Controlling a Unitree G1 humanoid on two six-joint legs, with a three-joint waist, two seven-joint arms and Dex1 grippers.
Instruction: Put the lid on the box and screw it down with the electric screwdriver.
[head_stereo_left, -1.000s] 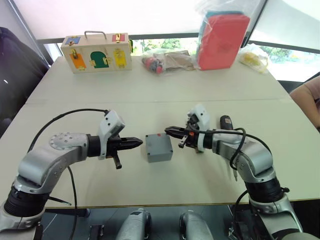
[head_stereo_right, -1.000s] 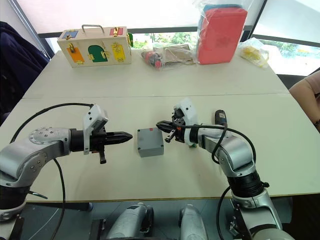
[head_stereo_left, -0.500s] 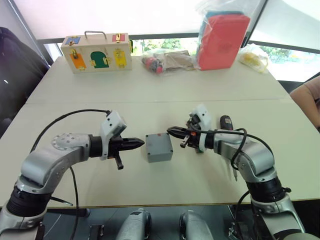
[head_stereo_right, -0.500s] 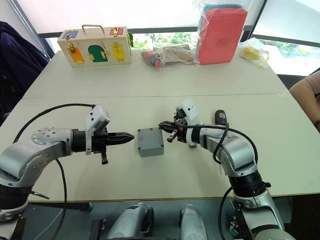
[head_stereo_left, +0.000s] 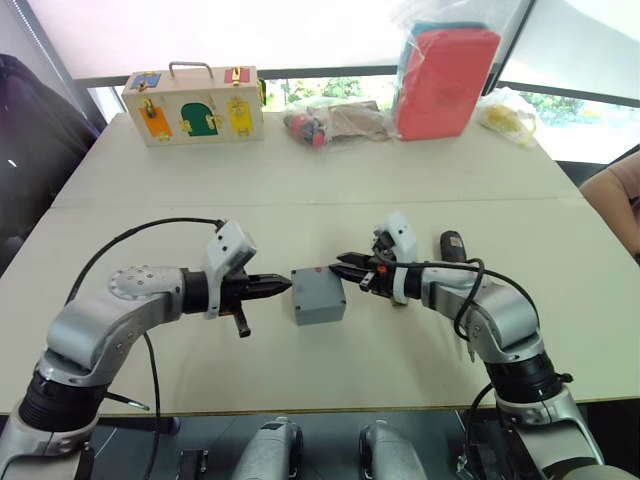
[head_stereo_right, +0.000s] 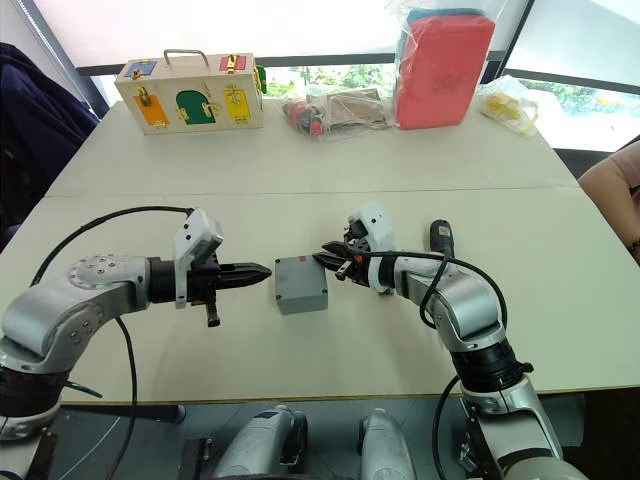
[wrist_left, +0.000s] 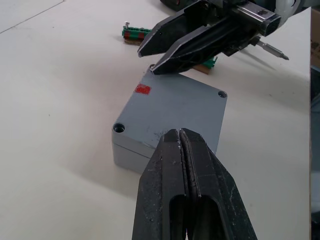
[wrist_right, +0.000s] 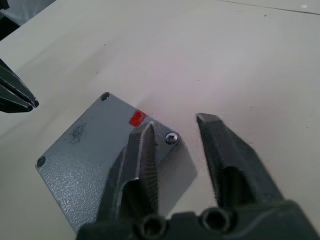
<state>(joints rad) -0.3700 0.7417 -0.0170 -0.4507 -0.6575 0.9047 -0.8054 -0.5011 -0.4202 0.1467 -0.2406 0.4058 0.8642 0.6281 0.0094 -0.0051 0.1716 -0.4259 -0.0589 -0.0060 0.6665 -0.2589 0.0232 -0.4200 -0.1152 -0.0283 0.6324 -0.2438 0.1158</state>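
The tabletop (head_stereo_left: 300, 190) carries everything, and the box (head_stereo_left: 318, 295) sits between the two tools with the lid (wrist_left: 175, 107) already lying flush on top, a red mark near one corner and one screw showing in the corner under the right tool; the other visible corner holes look empty. The electric screwdriver (head_stereo_left: 452, 246) lies on the tabletop just beyond the right arm, untouched, with small green strips (wrist_left: 136, 33) close by to the right of the box. The step in hand looks like setting a screw in the lid's corner hole and letting it go before driving it: done well, the screw should stay in its hole as the fingers let go, and the lid should stay aligned over its holes. The left tool (wrist_left: 182, 150) points at the near edge of the box with its fingers pressed together, holding nothing, just short of the box wall. The right tool (wrist_right: 175, 132) has its fingers parted by a moderate gap, empty, its tips over the box corner with the screw, one finger above the lid and the other past the edge; whether it touches the lid I cannot tell.
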